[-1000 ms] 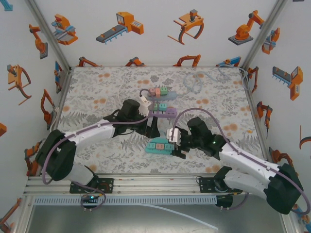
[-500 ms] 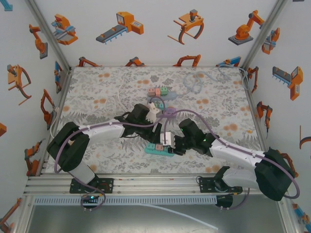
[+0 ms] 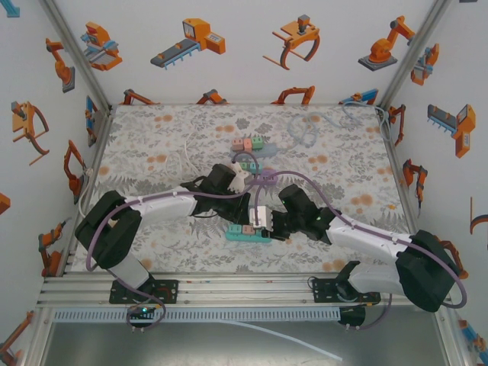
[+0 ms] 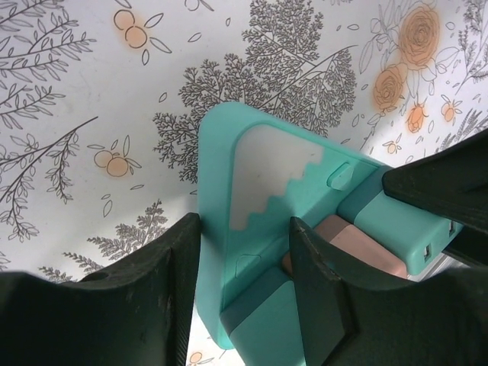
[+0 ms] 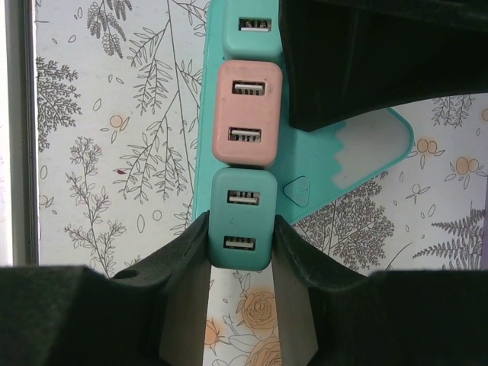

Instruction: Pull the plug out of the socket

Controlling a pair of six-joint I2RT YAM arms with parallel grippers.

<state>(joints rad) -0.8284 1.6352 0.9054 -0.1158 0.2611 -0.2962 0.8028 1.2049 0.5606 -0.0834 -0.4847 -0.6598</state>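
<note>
Right claw (image 5: pixel 242 229) clamped on the teal plug (image 5: pixel 242 200), one dark finger (image 5: pixel 179 263) pressed flat to each side, no gap visible on either flank. Plug seated in the teal socket strip (image 5: pixel 309 164), at the end of the row nearest this claw, two USB slots turned up toward the wrist camera. Just past it, away from the claw, a pink plug (image 5: pixel 246 114) of the same shape, touching it end to end. Past that again, another teal piece (image 5: pixel 252 27), cut off by the top edge. To the right of the grip, the strip's flat flange with a white saw-toothed patch (image 5: pixel 374 149), partly under the black bulk of the other arm. Left claw (image 4: pixel 244 305) astride the flat end of the same strip, one finger hard by the strip's outer edge, the other lying over the teal surface beside the plugs. Cannot tell whether truly pinching or merely straddling. From above, both claws nose to nose over the strip, toward the front middle of the flower-printed bench (image 3: pixel 152 145). Left claw on the strip's far side, right claw at its near right. Beyond the left claw, a purple piece (image 3: pixel 266 176) close by and a pastel block (image 3: pixel 248 144) farther back, well apart from the grip.
</note>
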